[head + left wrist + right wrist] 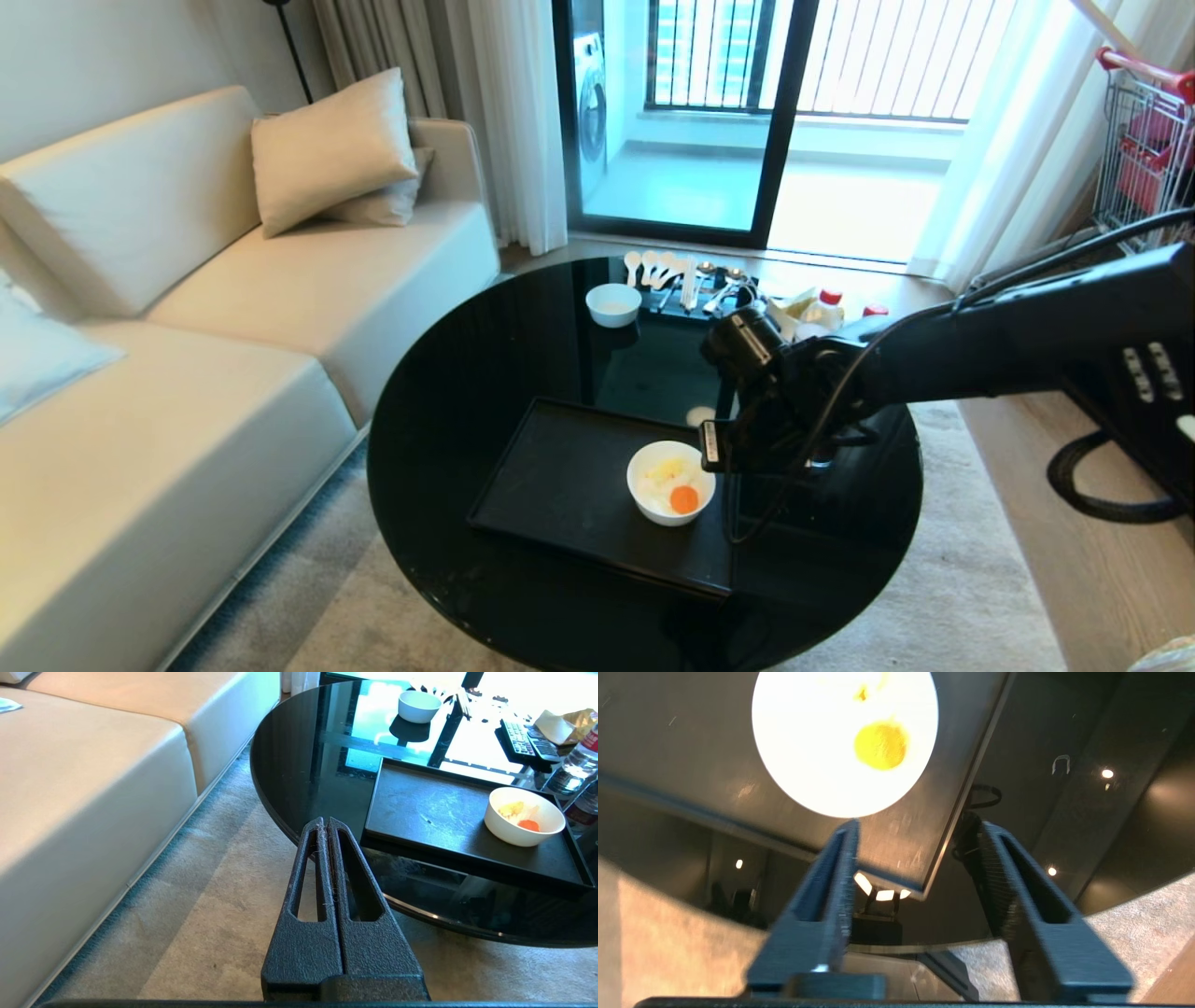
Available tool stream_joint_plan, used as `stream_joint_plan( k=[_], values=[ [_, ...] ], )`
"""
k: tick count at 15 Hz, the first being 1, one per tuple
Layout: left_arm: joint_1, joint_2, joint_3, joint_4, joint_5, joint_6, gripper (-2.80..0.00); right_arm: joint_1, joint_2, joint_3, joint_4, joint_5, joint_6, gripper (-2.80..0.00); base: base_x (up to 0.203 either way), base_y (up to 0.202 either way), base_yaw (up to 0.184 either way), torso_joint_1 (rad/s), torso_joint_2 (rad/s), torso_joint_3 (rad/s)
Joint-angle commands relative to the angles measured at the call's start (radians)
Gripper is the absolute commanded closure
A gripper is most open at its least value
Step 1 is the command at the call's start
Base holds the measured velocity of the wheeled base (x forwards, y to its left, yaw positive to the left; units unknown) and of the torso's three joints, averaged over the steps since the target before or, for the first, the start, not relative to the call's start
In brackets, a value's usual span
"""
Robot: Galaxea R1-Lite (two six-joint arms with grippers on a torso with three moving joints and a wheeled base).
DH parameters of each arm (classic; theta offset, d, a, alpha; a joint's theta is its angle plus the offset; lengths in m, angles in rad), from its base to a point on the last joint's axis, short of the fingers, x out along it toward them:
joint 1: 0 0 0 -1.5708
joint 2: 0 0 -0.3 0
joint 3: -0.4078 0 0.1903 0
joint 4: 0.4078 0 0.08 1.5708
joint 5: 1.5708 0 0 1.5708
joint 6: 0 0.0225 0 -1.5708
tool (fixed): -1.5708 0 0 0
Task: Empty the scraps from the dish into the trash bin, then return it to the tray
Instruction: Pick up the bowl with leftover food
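The dish (670,483) is seen upright, mouth up, on the tray (560,485) near its right edge, low and centre in the head view. The scraps (678,488) lie inside it. The right gripper (920,828) is spread apart and empty just beside it; the left gripper (327,833) is pressed closed over the carpet.

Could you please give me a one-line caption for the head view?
Right gripper open beside the dish of scraps on the tray.
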Motion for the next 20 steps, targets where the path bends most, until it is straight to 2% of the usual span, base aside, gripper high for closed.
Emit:
stream_joint_plan(
  k=[1, 3, 6, 8, 16, 20],
  values=[
    [0.000, 0.000, 0.000, 0.000, 0.001, -0.001, 0.00, 0.001, 0.071, -0.051, 0.002, -0.027, 0.024, -2.80, 0.000, 0.000, 0.000, 0.000, 0.00, 0.000],
    [0.000, 0.000, 0.000, 0.000, 0.001, -0.001, 0.00, 0.001, 0.111, -0.076, 0.000, -0.069, 0.026, -2.80, 0.000, 0.000, 0.000, 0.000, 0.00, 0.000],
    [0.000, 0.000, 0.000, 0.000, 0.001, -0.001, 0.00, 0.001, 0.158, -0.100, -0.008, -0.092, 0.028, -2.80, 0.000, 0.000, 0.000, 0.000, 0.00, 0.000],
    [0.000, 0.000, 0.000, 0.000, 0.001, -0.001, 0.00, 0.001, 0.189, -0.117, -0.010, -0.149, 0.028, -2.80, 0.000, 0.000, 0.000, 0.000, 0.00, 0.000],
    [0.000, 0.000, 0.000, 0.000, 0.001, -0.001, 0.00, 0.001, 0.269, -0.208, -0.008, -0.161, 0.032, -2.80, 0.000, 0.000, 0.000, 0.000, 0.00, 0.000],
    [0.000, 0.000, 0.000, 0.000, 0.001, -0.001, 0.00, 0.001, 0.296, -0.210, -0.013, -0.193, 0.032, -2.80, 0.000, 0.000, 0.000, 0.000, 0.00, 0.000]
  ],
)
